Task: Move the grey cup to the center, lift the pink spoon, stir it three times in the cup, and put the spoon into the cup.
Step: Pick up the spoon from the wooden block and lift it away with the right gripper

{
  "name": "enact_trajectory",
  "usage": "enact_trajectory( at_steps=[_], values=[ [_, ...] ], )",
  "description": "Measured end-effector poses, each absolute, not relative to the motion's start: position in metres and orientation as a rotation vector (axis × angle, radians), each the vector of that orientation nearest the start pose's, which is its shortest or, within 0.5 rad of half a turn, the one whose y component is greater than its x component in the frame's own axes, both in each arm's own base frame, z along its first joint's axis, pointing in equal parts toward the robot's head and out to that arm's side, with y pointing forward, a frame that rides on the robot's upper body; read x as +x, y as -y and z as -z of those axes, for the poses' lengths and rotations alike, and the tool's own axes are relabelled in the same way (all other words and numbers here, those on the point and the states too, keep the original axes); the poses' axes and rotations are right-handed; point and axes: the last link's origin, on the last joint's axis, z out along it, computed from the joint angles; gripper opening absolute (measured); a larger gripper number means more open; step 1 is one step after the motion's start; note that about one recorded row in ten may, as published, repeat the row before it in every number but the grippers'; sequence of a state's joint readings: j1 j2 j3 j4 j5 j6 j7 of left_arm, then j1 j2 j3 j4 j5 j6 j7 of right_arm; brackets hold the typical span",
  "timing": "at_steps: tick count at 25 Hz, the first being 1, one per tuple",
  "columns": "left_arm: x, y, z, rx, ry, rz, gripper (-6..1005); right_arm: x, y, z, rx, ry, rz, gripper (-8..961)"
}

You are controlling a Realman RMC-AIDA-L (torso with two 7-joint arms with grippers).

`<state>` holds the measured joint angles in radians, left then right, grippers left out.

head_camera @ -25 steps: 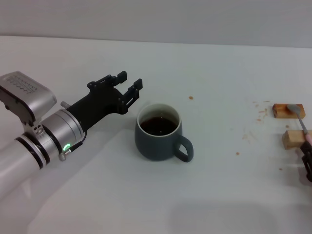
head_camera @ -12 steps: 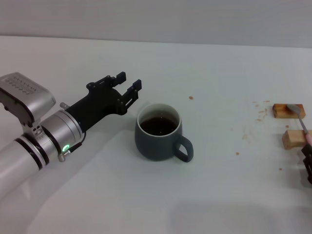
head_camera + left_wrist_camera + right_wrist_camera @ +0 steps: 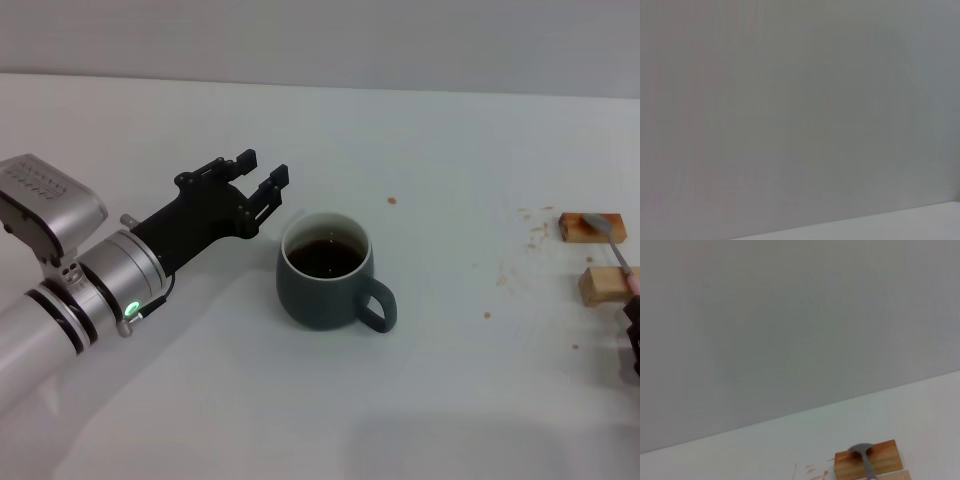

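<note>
The grey cup (image 3: pixel 322 283) stands mid-table holding dark liquid, its handle turned to the front right. My left gripper (image 3: pixel 262 168) hovers open just left of and behind the cup, touching nothing. The pink spoon (image 3: pixel 613 243) lies at the far right across two wooden blocks, its metal bowl on the far block and its pink handle end at the picture's edge. My right gripper (image 3: pixel 633 338) shows only as a black sliver at that edge, by the spoon's handle. The right wrist view shows the spoon bowl (image 3: pixel 860 449) resting on a block (image 3: pixel 885 460).
Two small wooden blocks (image 3: pixel 580 227) (image 3: pixel 600 287) sit at the far right. Brown crumbs (image 3: pixel 507 273) are scattered left of them, with one speck (image 3: pixel 392 200) behind the cup. The left wrist view shows only a blank wall.
The left arm has drawn back slightly to the left, away from the cup. The right gripper has slipped a little farther off the right edge. The cup has not moved, but the spoon's bowl has shifted slightly left.
</note>
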<state>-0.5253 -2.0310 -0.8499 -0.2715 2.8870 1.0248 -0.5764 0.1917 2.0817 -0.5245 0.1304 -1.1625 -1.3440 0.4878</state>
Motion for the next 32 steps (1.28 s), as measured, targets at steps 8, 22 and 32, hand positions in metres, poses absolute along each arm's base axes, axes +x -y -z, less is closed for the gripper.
enact_trajectory(
  at_steps=[8, 22, 32],
  values=[
    [-0.2651, -0.3421, 0.0729, -2.175, 0.615, 0.848, 472, 0.3862, -0.2018, 0.0441, -1.639, -0.962, -0.762, 199],
    [-0.265, -0.3423, 0.0729, -2.175, 0.615, 0.849, 472, 0.386, -0.2031, 0.044, -1.638, -0.962, -0.762, 164],
    [-0.2659, -0.3421, 0.0727, -2.175, 0.615, 0.845, 472, 0.386, -0.2032, 0.044, -1.638, -0.962, -0.762, 152]
  ],
)
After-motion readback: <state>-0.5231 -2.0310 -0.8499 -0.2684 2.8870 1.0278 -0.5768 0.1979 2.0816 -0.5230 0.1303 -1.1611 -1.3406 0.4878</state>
